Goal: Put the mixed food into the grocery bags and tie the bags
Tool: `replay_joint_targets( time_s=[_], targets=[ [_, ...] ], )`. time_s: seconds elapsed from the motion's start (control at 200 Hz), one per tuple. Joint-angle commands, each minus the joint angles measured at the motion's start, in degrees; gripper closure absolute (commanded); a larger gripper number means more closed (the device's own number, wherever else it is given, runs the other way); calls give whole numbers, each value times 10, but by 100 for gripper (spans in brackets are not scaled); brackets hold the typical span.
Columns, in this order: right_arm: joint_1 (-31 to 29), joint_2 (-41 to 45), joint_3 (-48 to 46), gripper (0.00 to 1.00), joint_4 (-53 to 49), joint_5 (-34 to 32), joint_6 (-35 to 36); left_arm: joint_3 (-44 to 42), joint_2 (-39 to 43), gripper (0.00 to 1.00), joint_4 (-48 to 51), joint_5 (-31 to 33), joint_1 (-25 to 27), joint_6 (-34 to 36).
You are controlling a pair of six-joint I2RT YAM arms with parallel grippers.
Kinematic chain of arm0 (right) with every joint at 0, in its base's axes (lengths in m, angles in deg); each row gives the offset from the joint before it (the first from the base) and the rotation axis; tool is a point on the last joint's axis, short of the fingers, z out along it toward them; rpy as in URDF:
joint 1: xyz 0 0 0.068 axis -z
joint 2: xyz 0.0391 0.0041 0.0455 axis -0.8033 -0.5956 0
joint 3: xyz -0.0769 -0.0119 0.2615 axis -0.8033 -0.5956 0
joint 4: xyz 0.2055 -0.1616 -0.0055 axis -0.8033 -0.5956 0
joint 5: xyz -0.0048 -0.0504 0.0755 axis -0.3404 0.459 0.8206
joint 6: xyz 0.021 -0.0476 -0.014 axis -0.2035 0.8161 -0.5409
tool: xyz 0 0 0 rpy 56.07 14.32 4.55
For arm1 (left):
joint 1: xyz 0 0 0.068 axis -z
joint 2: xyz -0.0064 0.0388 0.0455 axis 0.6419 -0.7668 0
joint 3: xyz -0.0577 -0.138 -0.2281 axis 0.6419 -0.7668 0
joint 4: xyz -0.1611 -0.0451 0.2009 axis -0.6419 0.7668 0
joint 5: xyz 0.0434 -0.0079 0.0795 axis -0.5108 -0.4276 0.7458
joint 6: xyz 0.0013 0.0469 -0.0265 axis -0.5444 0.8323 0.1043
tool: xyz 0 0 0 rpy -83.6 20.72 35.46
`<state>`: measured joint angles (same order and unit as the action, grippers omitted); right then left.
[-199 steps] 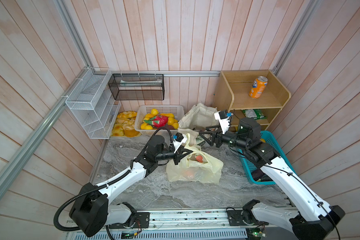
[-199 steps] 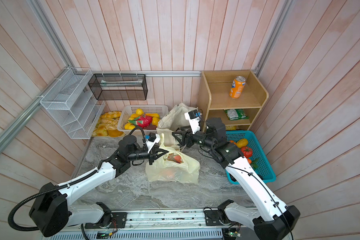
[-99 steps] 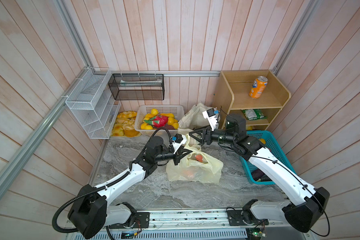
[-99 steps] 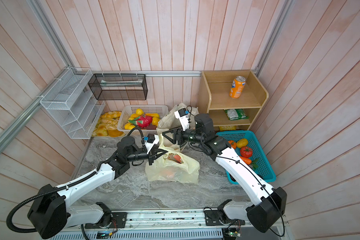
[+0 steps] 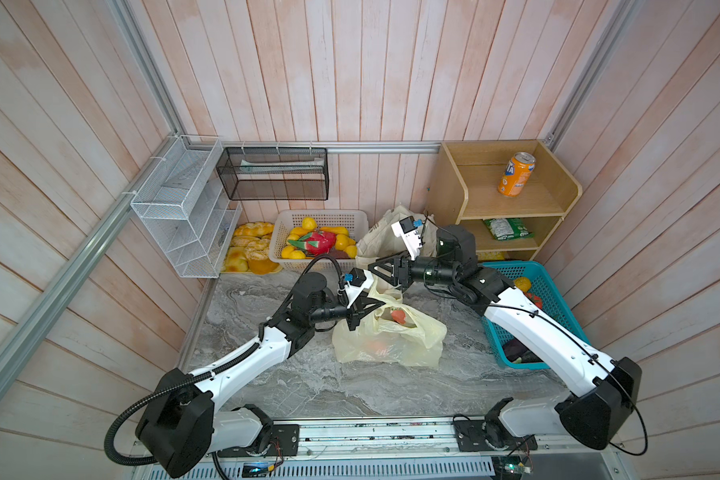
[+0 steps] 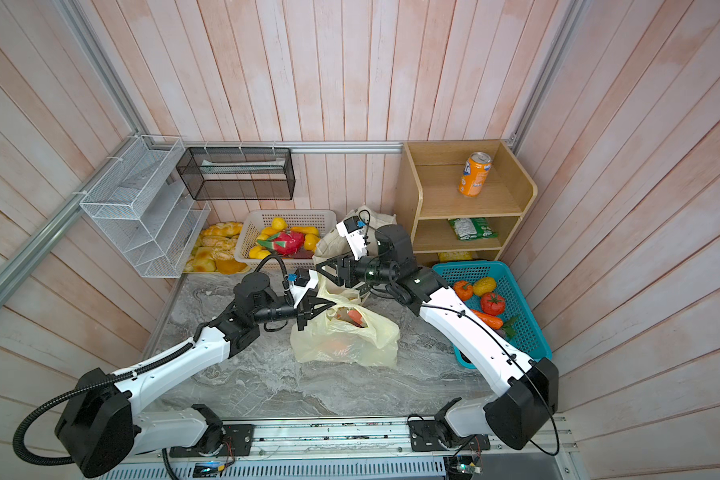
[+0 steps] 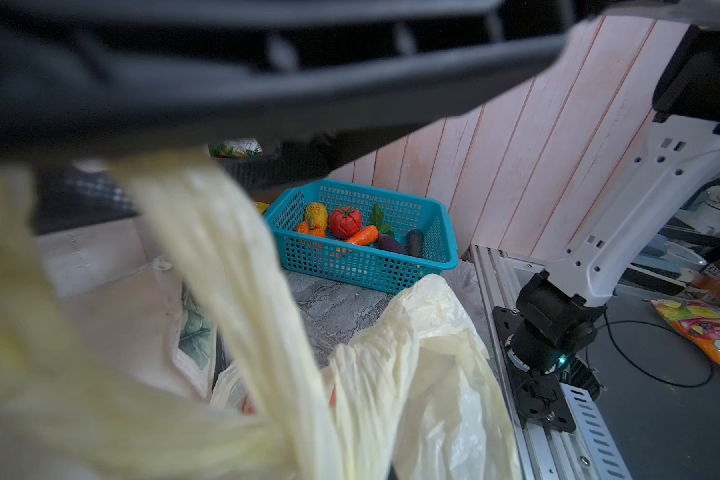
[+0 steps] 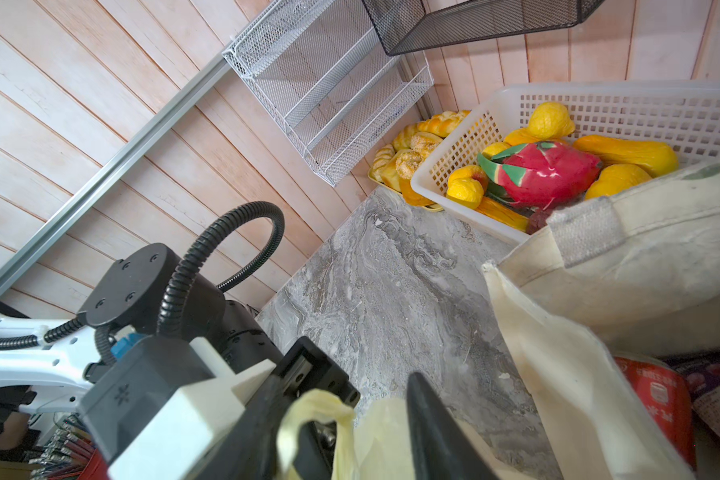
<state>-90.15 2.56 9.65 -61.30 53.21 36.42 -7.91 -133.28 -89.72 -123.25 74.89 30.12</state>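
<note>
Two arms meet above the centre of the grey table (image 5: 267,299). Left of centre and toward the top in both top views, a white basket (image 5: 321,216) holds yellow fruit. Right of it, mid-frame, the left fingers (image 5: 366,308) are pinched tight on one loop handle (image 7: 225,257) of the pale-yellow plastic bag (image 5: 391,345), and the handle stretches taut. The bag sits in the middle of the table with a red-orange item (image 5: 399,316) showing in its mouth. Just above it, the right fingers (image 5: 383,268) point toward the frame's left over the bag's rim; they are parted, with plastic between them. Behind them stands the cream canvas tote (image 8: 599,291), with a red can (image 8: 653,399) and a purple packet (image 8: 715,372) inside. At right, a teal basket (image 7: 358,266) holds vegetables.
</note>
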Motion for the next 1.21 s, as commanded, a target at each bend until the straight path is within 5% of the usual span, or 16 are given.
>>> replay_joint_targets(
  time_s=[0.0,0.22,0.545,0.87,1.2],
  targets=[
    [-6,-3,19,68,-8,4,9,-3,-5,100,-19,-16,2,6],
    [-6,10,14,100,-13,6,15,-1,-6,100,-19,-12,1,3],
    [11,90,-41,100,9,-111,-1,-2,-7,100,-19,2,-7,-33],
    [9,233,-232,100,116,-249,-106,-8,-17,100,-49,55,-11,-109],
    [-73,322,-367,100,172,-308,-194,15,-43,100,-44,82,-12,-156]
  ],
)
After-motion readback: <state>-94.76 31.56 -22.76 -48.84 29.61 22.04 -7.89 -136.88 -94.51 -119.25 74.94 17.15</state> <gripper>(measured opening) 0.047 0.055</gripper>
